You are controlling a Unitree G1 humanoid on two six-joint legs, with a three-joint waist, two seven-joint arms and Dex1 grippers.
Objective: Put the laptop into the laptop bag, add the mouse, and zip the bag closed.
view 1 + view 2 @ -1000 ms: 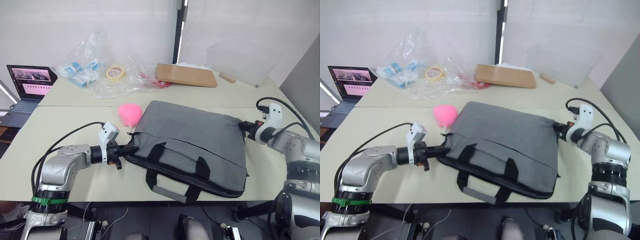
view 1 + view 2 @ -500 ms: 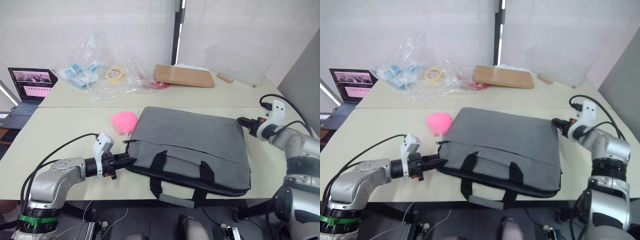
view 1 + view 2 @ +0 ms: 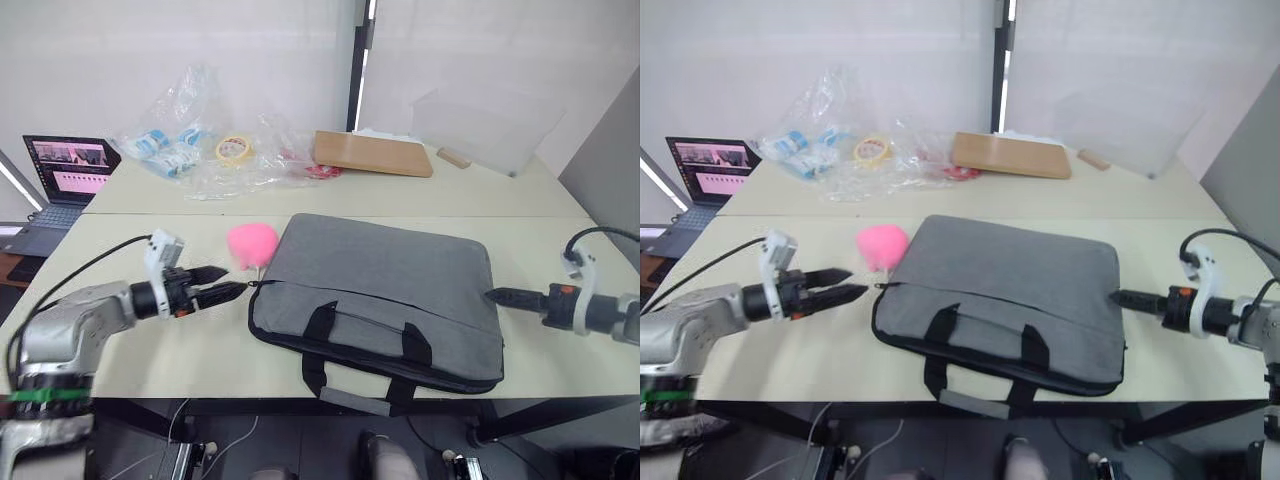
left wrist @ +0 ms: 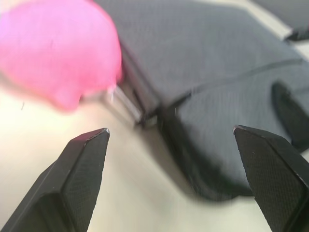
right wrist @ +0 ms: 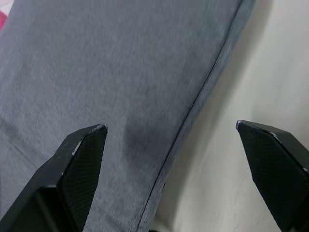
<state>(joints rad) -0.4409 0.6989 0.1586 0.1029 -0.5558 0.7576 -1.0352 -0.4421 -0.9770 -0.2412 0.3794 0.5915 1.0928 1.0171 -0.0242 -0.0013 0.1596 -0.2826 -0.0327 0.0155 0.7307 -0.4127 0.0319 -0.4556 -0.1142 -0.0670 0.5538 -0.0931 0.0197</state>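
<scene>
The grey laptop bag (image 3: 385, 285) lies flat in the middle of the table, its black handles (image 3: 365, 350) toward the front edge. My left gripper (image 3: 232, 280) hovers just off the bag's left corner, open and empty. In the left wrist view its fingers (image 4: 82, 169) stand wide apart, framing the bag's corner (image 4: 145, 108) and the pink ball. My right gripper (image 3: 495, 295) is at the bag's right edge, also open. In the right wrist view, the bag's side seam (image 5: 193, 111) runs between its fingers (image 5: 77, 164). The mouse is out of view.
A fluffy pink ball (image 3: 252, 242) sits against the bag's far left corner. A small dark laptop (image 3: 62, 175) with a lit screen stands at the far left. Plastic bags (image 3: 180, 140), a tape roll (image 3: 232, 149), a wooden board (image 3: 372, 151) and a clear box (image 3: 485, 125) line the back.
Both grippers have opened, let go of the bag's two ends and drawn back outward. The bag has settled flat. The camera view has shifted a little.
</scene>
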